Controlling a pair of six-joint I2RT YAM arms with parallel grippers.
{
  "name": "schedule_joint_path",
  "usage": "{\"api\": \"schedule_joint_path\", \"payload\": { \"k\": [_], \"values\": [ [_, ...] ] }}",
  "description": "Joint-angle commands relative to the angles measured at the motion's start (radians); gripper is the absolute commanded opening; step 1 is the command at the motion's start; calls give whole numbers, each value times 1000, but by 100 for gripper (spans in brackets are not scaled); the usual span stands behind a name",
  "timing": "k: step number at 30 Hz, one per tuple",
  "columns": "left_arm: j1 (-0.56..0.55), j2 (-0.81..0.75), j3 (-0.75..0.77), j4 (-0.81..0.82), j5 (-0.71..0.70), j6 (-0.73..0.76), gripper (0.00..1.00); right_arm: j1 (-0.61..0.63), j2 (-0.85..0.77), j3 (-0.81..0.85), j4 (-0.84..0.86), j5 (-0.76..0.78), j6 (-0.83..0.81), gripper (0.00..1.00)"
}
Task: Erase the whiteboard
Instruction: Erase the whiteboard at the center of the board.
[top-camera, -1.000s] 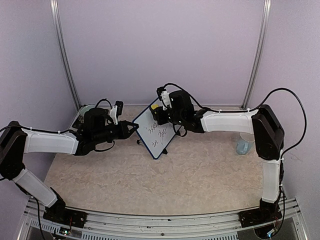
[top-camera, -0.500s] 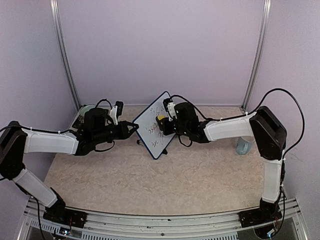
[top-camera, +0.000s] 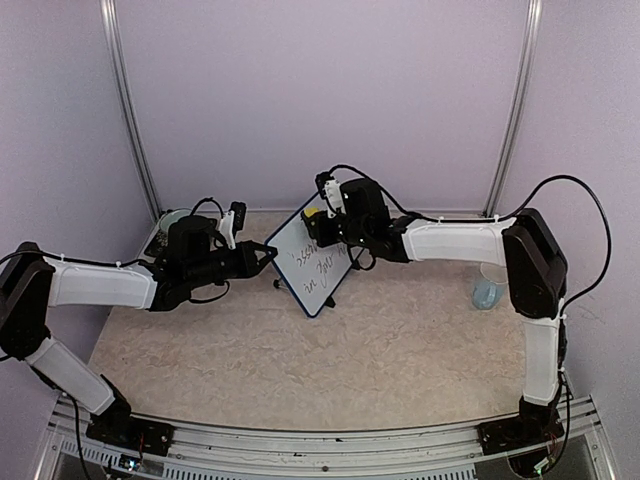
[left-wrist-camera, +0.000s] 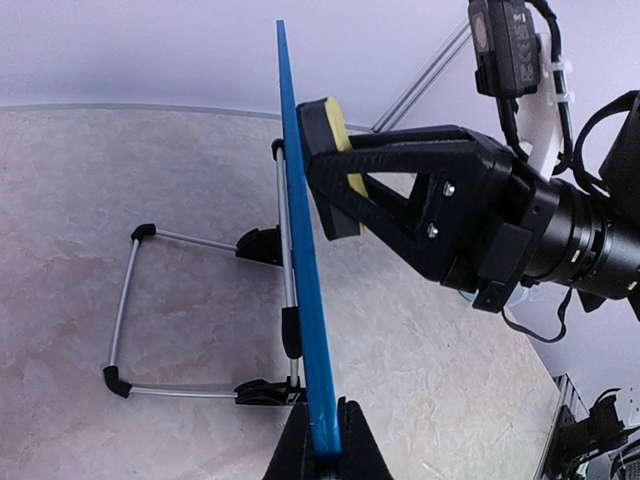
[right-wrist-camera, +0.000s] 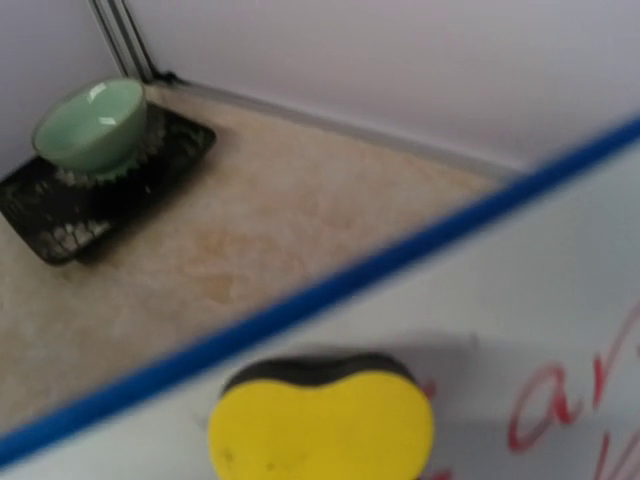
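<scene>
Top external view: whiteboard is standing tilted on its wire stand at mid-bench, between the two arms. Sponge is sitting back at the board's top corner. Half a second ago it was lower down the face, so one down-and-up wipe is finishing. Right tool is clenching the sponge and pressing it flat against the face. Left tool is clamping the board's left edge, unmoved over the last second, steadying it. Top corner is looking clean, but writing is still showing across the middle and lower face. Erasing is looking only partly done, and lower passes are probably needed. Bowl is sitting on its tray in the far left corner, well apart.
</scene>
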Motion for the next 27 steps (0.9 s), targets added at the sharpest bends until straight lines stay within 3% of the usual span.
{"api": "schedule_joint_path", "payload": {
  "k": [1,15,27],
  "values": [
    [-20,-2,-4,6,94,4,0,6,31,31,-30,-23,-23,14],
    [-21,8,-3,12,100,-1,0,5,-21,-233,50,-24,31,14],
    [-20,-1,-6,6,91,3,0,3,31,-22,-12,-24,-10,14]
  ]
}}
